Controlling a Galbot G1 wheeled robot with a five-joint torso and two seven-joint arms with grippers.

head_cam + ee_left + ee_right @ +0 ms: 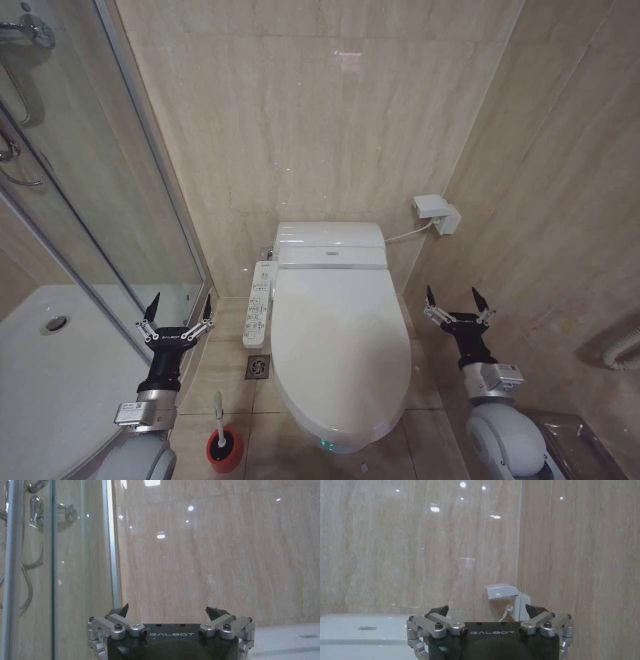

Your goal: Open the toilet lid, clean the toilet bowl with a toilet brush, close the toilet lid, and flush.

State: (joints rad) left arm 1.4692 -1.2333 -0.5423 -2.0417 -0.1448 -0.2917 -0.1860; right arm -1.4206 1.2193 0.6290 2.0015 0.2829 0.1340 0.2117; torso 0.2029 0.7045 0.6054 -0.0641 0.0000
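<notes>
The white toilet lid (335, 335) lies shut over the toilet in the middle of the head view, so the toilet bowl is hidden under it. The toilet brush (217, 412) stands upright in a small red holder cup (225, 450) on the floor left of the toilet. My left gripper (178, 311) (170, 611) hangs open beside the shower glass, above the brush and apart from it. My right gripper (458, 299) (487, 611) is open on the toilet's right side, holding nothing.
A glass shower enclosure (110, 200) with a white tray (50, 370) fills the left. A control panel (258, 302) runs along the toilet's left side, with a floor drain (258, 367) beside it. A white socket box (436, 212) sits on the right wall. Tiled walls close in on the right.
</notes>
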